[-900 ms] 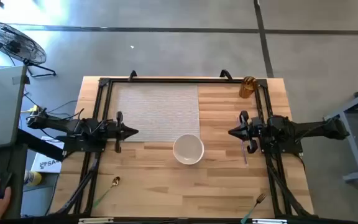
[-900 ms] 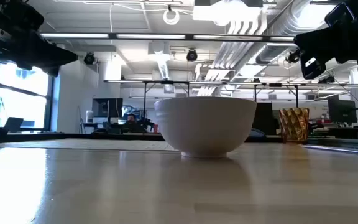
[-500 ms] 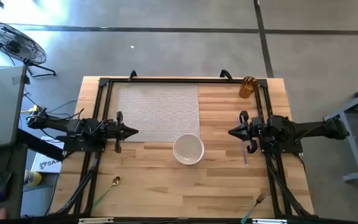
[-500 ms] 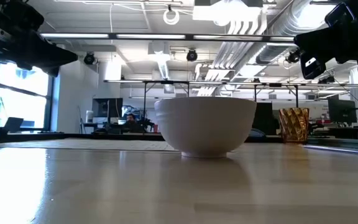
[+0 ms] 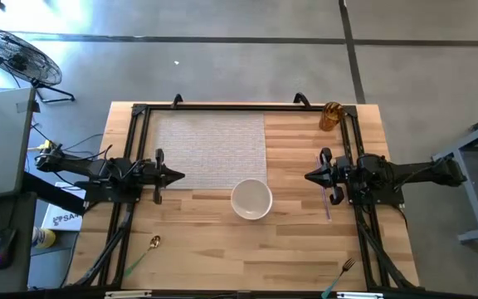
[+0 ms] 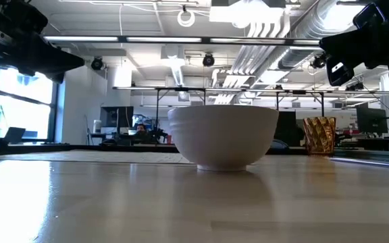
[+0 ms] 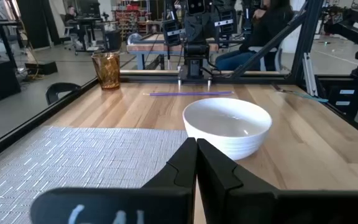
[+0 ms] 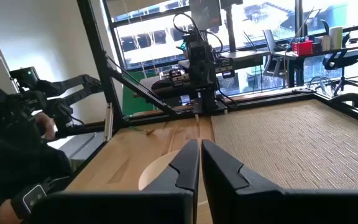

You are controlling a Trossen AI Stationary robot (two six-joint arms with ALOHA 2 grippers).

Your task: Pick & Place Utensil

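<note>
At the near table edge lie a gold-headed spoon [image 5: 153,242] on the left and a green-handled fork [image 5: 343,272] on the right, with bare wood between. Mid-table stands an empty white round bowl [image 5: 251,199]. The left gripper [image 5: 178,175] and right gripper [image 5: 309,176] hover either side, fingers pressed together. A purple utensil [image 5: 325,202] lies under the right arm. Beyond are a woven grey placemat [image 5: 210,149] and an amber glass [image 5: 330,116].

You have three utensils lying flat on the wooden table: a gold-bowled spoon with a green handle [image 5: 149,247] near the front left, a fork with a teal handle [image 5: 341,275] at the front right corner, and a thin purple stick-like utensil [image 5: 324,202] (type unclear) right of the white bowl [image 5: 251,199].
</note>
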